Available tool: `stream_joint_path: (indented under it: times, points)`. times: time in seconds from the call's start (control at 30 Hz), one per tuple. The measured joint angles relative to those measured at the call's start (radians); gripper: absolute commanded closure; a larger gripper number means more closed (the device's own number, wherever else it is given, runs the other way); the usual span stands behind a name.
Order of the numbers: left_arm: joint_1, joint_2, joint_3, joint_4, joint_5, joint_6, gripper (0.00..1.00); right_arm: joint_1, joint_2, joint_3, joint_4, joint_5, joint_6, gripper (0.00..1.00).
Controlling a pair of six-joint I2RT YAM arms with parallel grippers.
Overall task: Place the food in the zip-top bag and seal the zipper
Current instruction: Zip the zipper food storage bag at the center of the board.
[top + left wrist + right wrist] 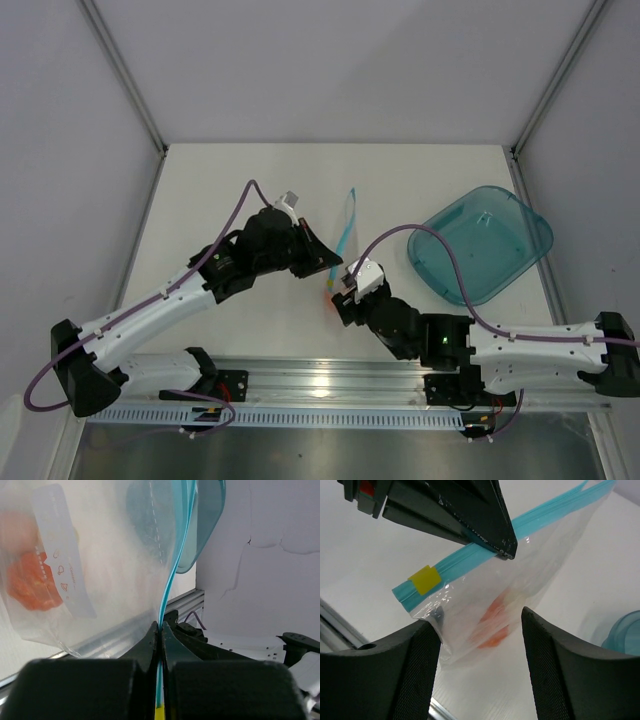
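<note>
We note: left pincer (160, 626) clamped on zipper (460, 562); right pincer (477, 622) spread wide, bag (545, 560) holding orange food (494, 611) between its fingers.

Orange lump (27, 580), a blur inside the bag (115, 555)

The right gripper (477, 622) shows two black ribbed fingers (570, 670) spread wide along the bottom. Between them hangs the clear zip-top bag (540, 575) with an orange-red lump of food (494, 626) inside. Its teal zipper (465, 561) slants from lower left to upper right, with a yellow tab (425, 579) near the low end. The left gripper (504, 551) reaches in from the top left and is clamped on the zipper. A teal plate (626, 635) edges in at right.
</note>
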Motion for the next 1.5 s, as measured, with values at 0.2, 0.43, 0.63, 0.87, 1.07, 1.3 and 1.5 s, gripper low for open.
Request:
stream_joint_path:
  times: [0.2, 0.43, 0.63, 0.87, 1.07, 1.3, 1.5]
  points:
    - [-0.001, -0.001, 0.0, -0.007, -0.02, -0.042, 0.99, 0.017, 0.021, -0.072, 0.191, 0.066, -0.119, 0.37]
    - [-0.001, -0.001, 0.0, -0.024, -0.03, -0.084, 0.99, 0.071, 0.082, -0.073, 0.33, 0.141, -0.203, 0.29]
    - [-0.002, -0.001, 0.0, -0.016, -0.025, -0.121, 0.99, 0.081, 0.126, -0.108, 0.428, 0.222, -0.246, 0.41]
    - [-0.002, -0.004, -0.014, -0.003, -0.026, -0.131, 0.99, 0.076, 0.185, -0.138, 0.554, 0.323, -0.279, 1.0]
    - [-0.002, -0.088, -0.103, 0.032, -0.058, -0.101, 0.36, 0.032, 0.146, -0.163, 0.558, 0.298, -0.215, 1.0]
    - [-0.002, -0.276, -0.113, 0.03, -0.186, 0.145, 0.01, -0.071, -0.077, -0.191, 0.39, 0.095, -0.09, 1.0]
    - [-0.002, -0.494, -0.201, 0.155, -0.196, 0.409, 0.0, -0.279, -0.242, -0.148, 0.157, -0.268, -0.014, 1.0]
